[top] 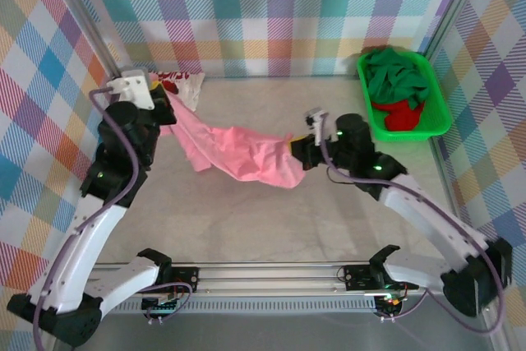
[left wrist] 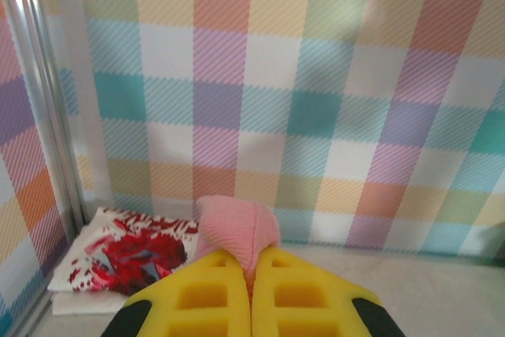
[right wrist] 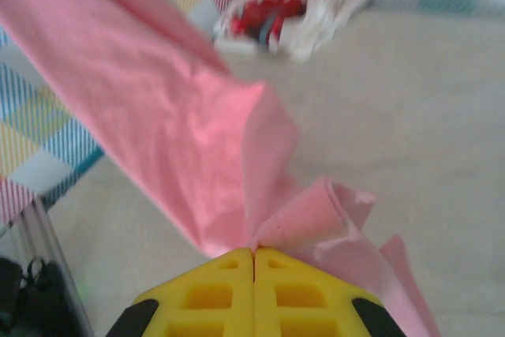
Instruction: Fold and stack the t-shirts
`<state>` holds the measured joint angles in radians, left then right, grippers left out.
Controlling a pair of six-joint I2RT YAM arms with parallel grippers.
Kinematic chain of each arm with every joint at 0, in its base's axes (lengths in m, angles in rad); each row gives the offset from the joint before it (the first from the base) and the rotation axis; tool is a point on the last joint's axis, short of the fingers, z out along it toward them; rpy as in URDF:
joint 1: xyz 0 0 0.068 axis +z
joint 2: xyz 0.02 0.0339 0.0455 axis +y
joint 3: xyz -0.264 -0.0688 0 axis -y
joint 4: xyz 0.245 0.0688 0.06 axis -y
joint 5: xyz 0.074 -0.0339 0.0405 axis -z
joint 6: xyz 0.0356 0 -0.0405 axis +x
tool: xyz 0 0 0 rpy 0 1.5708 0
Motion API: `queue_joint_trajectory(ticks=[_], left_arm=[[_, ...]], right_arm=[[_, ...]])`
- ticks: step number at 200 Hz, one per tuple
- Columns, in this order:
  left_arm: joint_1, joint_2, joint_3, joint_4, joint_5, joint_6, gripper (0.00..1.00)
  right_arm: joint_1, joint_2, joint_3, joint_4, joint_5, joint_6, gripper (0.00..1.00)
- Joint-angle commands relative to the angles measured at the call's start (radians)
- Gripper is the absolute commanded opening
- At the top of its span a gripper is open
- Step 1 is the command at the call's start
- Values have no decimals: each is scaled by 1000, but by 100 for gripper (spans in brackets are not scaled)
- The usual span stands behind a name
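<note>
The left claw (left wrist: 252,262) is pinched tight on one end of the salmon-pink t-shirt (top: 238,152), the right claw (right wrist: 254,252) on the other, stretching it over the tabletop (top: 246,219); the white printed t-shirt (top: 187,85) lies in the far left corner.

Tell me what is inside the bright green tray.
A crumpled dark green t-shirt fills most of the green tray, with a red t-shirt bunched at its near end. Anything beneath them is hidden.
</note>
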<state>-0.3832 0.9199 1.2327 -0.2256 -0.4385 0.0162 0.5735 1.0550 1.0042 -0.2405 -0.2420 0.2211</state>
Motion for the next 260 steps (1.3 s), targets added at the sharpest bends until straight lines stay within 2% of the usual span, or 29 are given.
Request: queue_joint_trajectory(ticks=[1, 24, 54, 78, 93, 108, 119, 136, 149, 155, 159, 166, 172, 179, 194, 209, 226, 244, 260], left_arm=[[7, -68, 17, 33, -4, 34, 0], [7, -120, 36, 2, 24, 42, 0], [7, -169, 93, -103, 172, 36, 0], [7, -126, 192, -194, 221, 13, 0], [7, -14, 288, -274, 210, 27, 0], [12, 123, 336, -281, 143, 52, 0], [42, 231, 358, -276, 148, 55, 0], [115, 410, 402, -286, 244, 2, 0], [147, 541, 407, -247, 271, 1, 0], [156, 600, 408, -228, 266, 11, 3], [162, 640, 413, -220, 262, 21, 11], [173, 712, 432, -219, 252, 35, 33], [184, 770, 455, -228, 232, 39, 45], [193, 824, 483, -245, 185, 26, 51], [200, 856, 484, -272, 140, -6, 61], [192, 761, 332, -194, 152, -46, 68], [182, 630, 137, -144, 234, -120, 70], [155, 536, -25, -155, 269, -165, 70], [130, 498, -136, -159, 284, -211, 68]], right_arm=[[-36, -102, 91, -181, 116, -57, 0], [-38, -177, 179, -265, 200, -81, 0], [-38, -276, 209, -311, 244, -57, 0], [-38, -268, 255, -369, 296, -19, 0], [-38, -180, 313, -424, 404, 4, 0], [-64, -56, 370, -460, 488, 11, 0], [-136, 50, 396, -458, 452, 39, 0], [-266, 206, 398, -394, 287, 107, 0], [-295, 341, 421, -356, 281, 117, 0], [-303, 409, 447, -355, 283, 115, 11], [-309, 455, 469, -362, 278, 115, 23], [-322, 532, 510, -378, 265, 121, 44], [-335, 592, 542, -397, 242, 129, 54], [-346, 643, 574, -409, 211, 137, 60], [-348, 671, 574, -401, 174, 137, 65], [-346, 619, 493, -347, 143, 136, 68], [-344, 535, 368, -290, 95, 125, 70], [-327, 451, 219, -220, 60, 98, 71], [-308, 408, 99, -156, 90, 93, 74]])
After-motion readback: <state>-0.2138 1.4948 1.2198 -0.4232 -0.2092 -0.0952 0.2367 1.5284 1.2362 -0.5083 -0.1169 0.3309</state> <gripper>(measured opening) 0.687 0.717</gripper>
